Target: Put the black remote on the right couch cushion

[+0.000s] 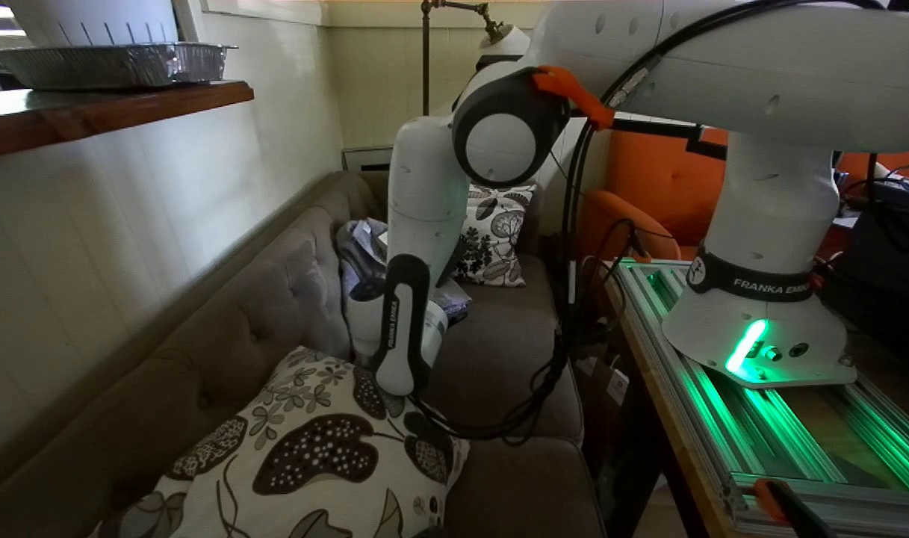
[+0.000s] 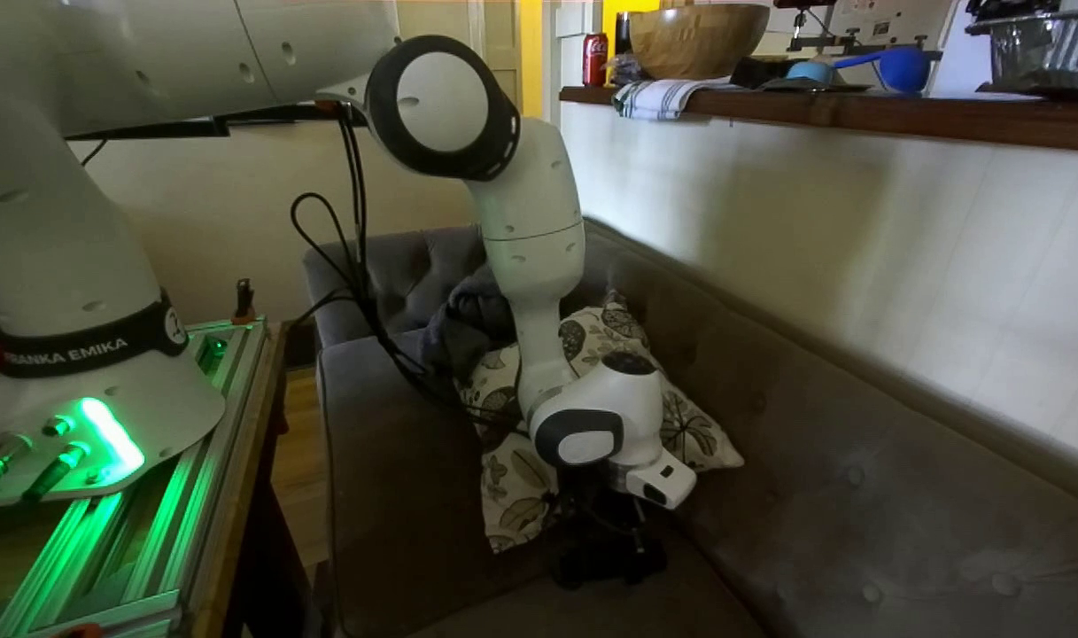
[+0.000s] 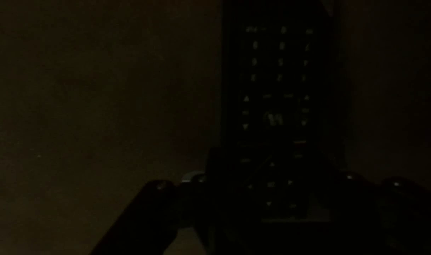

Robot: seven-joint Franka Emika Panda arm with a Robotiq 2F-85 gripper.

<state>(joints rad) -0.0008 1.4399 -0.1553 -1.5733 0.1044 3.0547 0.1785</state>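
Note:
In the very dark wrist view the black remote [image 3: 275, 106] lies flat, keys up, on brownish fabric. My gripper [image 3: 272, 166] straddles its lower part, one finger along each long side. The fingers press on its edges. An exterior view shows the gripper [image 2: 609, 558] low over the couch; the remote is hidden in both exterior views. The seat has wide grey-brown cushions, among them a farther cushion [image 1: 491, 359] and a nearer cushion [image 1: 521, 486] in an exterior view. Which one counts as the right couch cushion I cannot tell.
A leaf-patterned pillow [image 1: 320, 448] sits close to the arm, and another patterned pillow [image 1: 495, 235] stands at the couch's far end. The tufted backrest [image 2: 849, 496] runs along the wall. Black cables [image 1: 544, 388] hang over the seat. A wooden shelf [image 2: 822, 111] juts from the wall.

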